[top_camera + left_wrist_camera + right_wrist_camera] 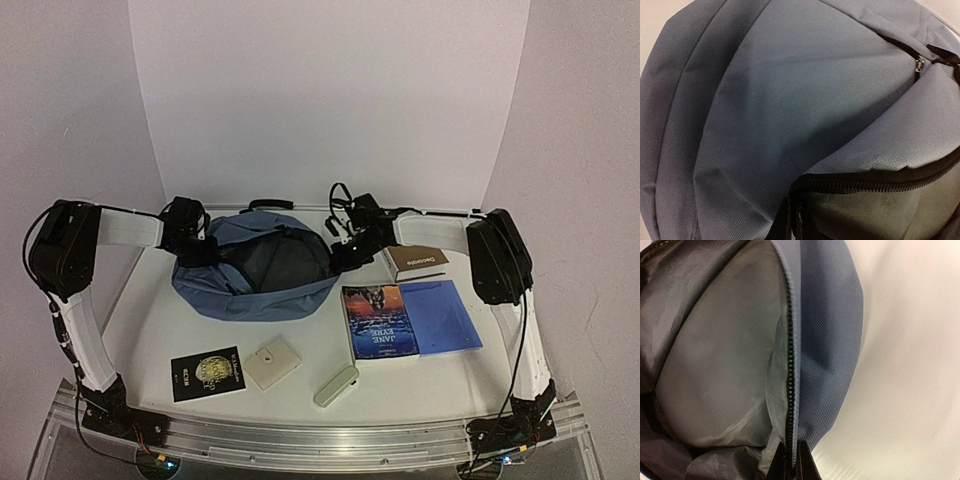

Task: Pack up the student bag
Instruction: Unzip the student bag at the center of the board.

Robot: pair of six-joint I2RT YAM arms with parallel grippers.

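1. The soft slate-blue fabric backpack (250, 290) lies mid-surface (150, 310), toward the far edge, with its zippered mouth gaping upward.
2. The left pincer (197, 247) is pressed together on the backpack's left rim, beside the zipper.
3. The right pincer (347, 255) pinches the right rim, and the zipper teeth run into its grip.
4. Toward the right edge lie a brown book (415, 260), a dark illustrated paperback (379, 320) and a flat bright-blue notebook (440, 315).
5. Along the near edge lie a black booklet (208, 372), a cream square pad (272, 361) and a pale green case (336, 385).
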